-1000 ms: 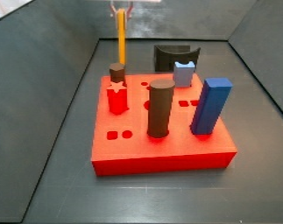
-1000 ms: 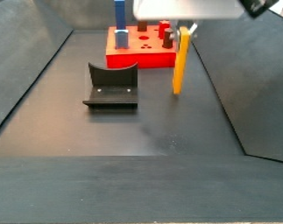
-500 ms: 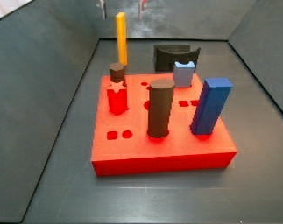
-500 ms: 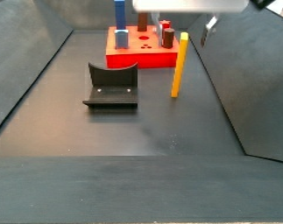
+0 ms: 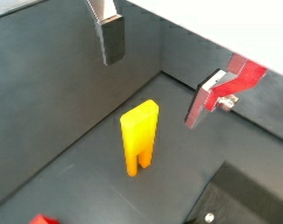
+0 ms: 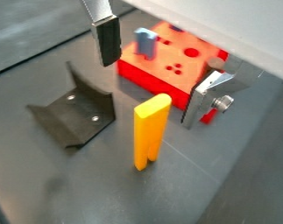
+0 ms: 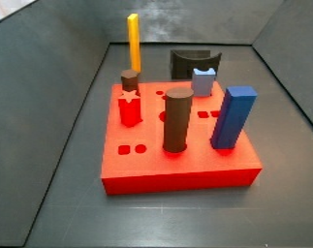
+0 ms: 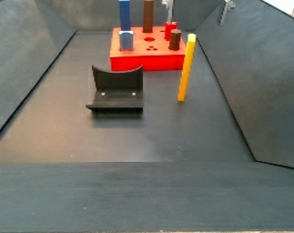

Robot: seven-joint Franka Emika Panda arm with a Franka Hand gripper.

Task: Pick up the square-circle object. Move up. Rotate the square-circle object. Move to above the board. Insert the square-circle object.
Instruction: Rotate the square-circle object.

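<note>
I see the yellow square-circle object [image 6: 151,131] standing upright on the floor, free, beside the red board [image 8: 148,60] but apart from it. My gripper [image 6: 158,65] hangs above it, fingers [image 6: 106,40] spread wide, pinching nothing. The fixture [image 8: 115,89] sits near, on the piece's other side.

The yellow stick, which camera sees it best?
A wrist view shows the yellow stick best: big, upright on the floor, below the open hand. Another wrist view shows it nearly as large. Both side views show it small.
</note>
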